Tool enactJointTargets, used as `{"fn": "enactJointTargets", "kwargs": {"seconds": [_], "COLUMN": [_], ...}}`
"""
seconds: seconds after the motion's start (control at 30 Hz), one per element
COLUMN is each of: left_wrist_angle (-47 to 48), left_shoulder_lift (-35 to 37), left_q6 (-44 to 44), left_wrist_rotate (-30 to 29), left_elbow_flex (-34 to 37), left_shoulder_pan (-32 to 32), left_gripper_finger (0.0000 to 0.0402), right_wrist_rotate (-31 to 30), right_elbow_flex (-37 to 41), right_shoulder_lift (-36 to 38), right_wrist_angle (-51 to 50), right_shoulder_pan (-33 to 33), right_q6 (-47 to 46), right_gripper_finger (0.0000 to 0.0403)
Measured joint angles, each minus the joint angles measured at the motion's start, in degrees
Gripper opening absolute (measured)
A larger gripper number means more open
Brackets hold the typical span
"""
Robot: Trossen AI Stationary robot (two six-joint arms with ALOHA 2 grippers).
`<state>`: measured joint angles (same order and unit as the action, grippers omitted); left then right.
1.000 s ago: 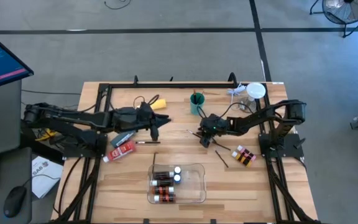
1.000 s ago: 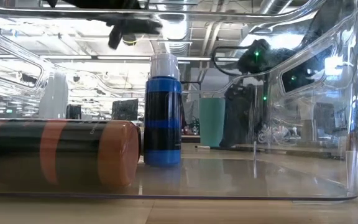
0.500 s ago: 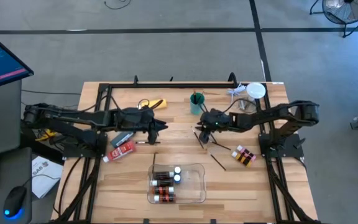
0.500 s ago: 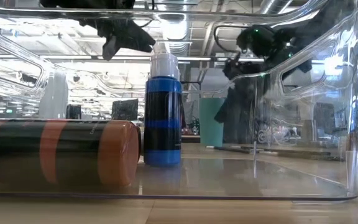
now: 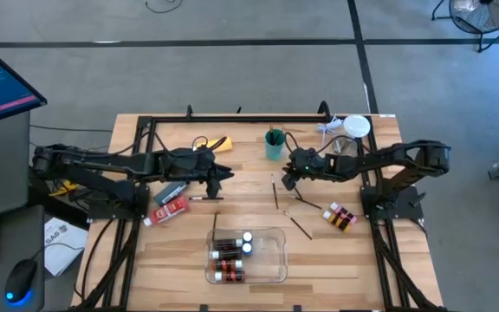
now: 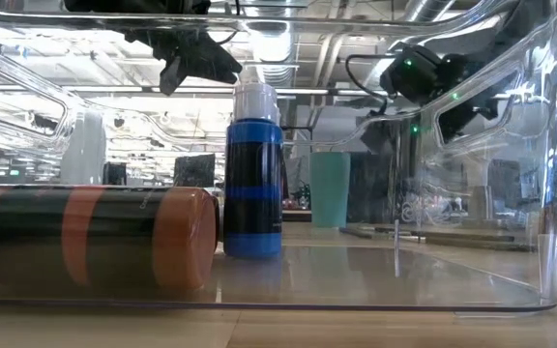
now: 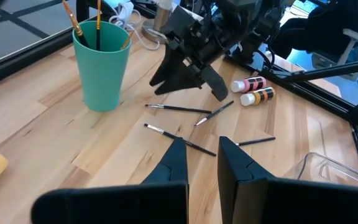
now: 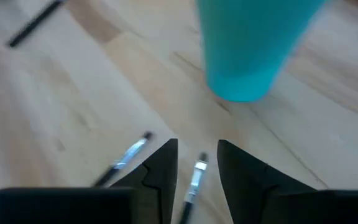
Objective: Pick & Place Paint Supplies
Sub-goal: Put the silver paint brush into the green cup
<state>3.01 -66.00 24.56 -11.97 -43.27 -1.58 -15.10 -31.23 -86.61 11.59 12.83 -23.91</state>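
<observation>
Several thin dark paint brushes [image 5: 275, 192] [image 7: 179, 109] lie flat on the wooden table, near the teal cup [image 5: 274, 143] that holds more brushes. My right gripper [image 5: 286, 182] hovers open just above them; one brush [image 8: 194, 177] shows on the table through its gap. My left gripper [image 5: 229, 176] hangs shut and empty left of them, above the table. Two small bottles [image 5: 340, 216] lie at the right. A red tube [image 5: 170, 210] and a grey tube [image 5: 173, 192] lie at the left. A yellow bottle [image 5: 217, 145] lies at the far left.
A clear plastic tray [image 5: 274, 251] at the near middle holds several small bottles [image 5: 230, 256]; one blue bottle [image 6: 252, 184] stands upright, an orange one [image 6: 95, 237] lies on its side. A black frame [image 5: 232, 119] runs along the far edge, with a white object [image 5: 356, 127] at the far right.
My right gripper has risen off the table and gone toward the far edge, nearer the teal cup, rolling as it went; its gap is unchanged. My left gripper's tip has come down a little, staying shut.
</observation>
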Motion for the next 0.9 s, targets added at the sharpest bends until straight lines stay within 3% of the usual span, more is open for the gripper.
{"fn": "enactJointTargets", "kwargs": {"seconds": [0.13,0.9], "left_wrist_angle": [0.0,0.0], "left_shoulder_lift": [0.0,0.0], "left_q6": [0.3,2.8], "left_wrist_rotate": [0.0,0.0], "left_elbow_flex": [0.0,0.0], "left_shoulder_pan": [0.0,-0.4], "left_gripper_finger": [0.0002,0.0002], "right_wrist_rotate": [-3.1,-3.0], "right_elbow_flex": [0.7,0.7], "right_shoulder_lift": [0.0,-9.1], "right_wrist_angle": [1.1,5.0], "right_shoulder_pan": [-0.5,-3.0], "right_q6": [-0.7,-1.7], "right_gripper_finger": [0.0107,0.0107]}}
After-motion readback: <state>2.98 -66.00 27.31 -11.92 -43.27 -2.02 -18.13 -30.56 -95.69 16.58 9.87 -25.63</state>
